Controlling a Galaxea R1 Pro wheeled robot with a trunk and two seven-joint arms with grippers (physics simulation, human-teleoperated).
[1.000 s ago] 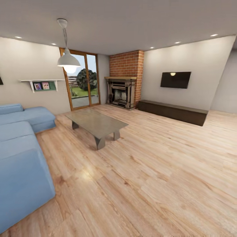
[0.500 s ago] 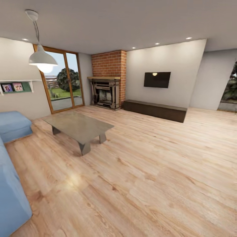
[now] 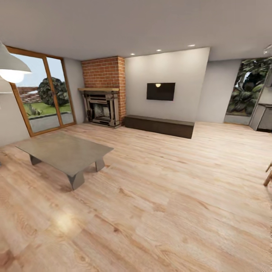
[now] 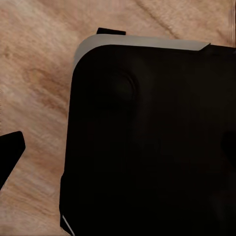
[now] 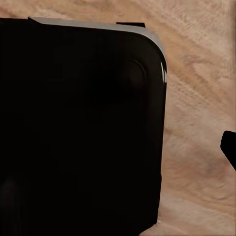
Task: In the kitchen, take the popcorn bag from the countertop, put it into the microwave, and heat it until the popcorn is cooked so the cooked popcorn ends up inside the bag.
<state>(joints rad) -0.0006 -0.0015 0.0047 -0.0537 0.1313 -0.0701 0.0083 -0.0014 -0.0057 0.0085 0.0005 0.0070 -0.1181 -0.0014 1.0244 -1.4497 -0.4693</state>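
Observation:
I am in the room with the brick fireplace (image 3: 102,90), not the kitchen. The popcorn bag, the microwave and the countertop are out of view. The left wrist view looks down on my black base (image 4: 152,142) over pale wood floor, with one dark fingertip (image 4: 11,147) at the picture's edge. The right wrist view is much the same, with the black base (image 5: 78,128) and one dark fingertip (image 5: 229,147) at the edge. Neither view lets me judge the gap between the fingers.
A low grey coffee table (image 3: 64,152) stands at the left. A dark low bench (image 3: 159,125) runs under a wall TV (image 3: 161,91). Glass doors (image 3: 41,94) and a pendant lamp (image 3: 11,68) are at far left. A grey unit (image 3: 264,116) and wooden legs (image 3: 268,173) show at far right. Open wood floor (image 3: 170,196) lies ahead.
The whole head view has swung to the right, so the camera has turned. The blue sofa has slid out at the left, and a window and a grey unit have come in at the right.

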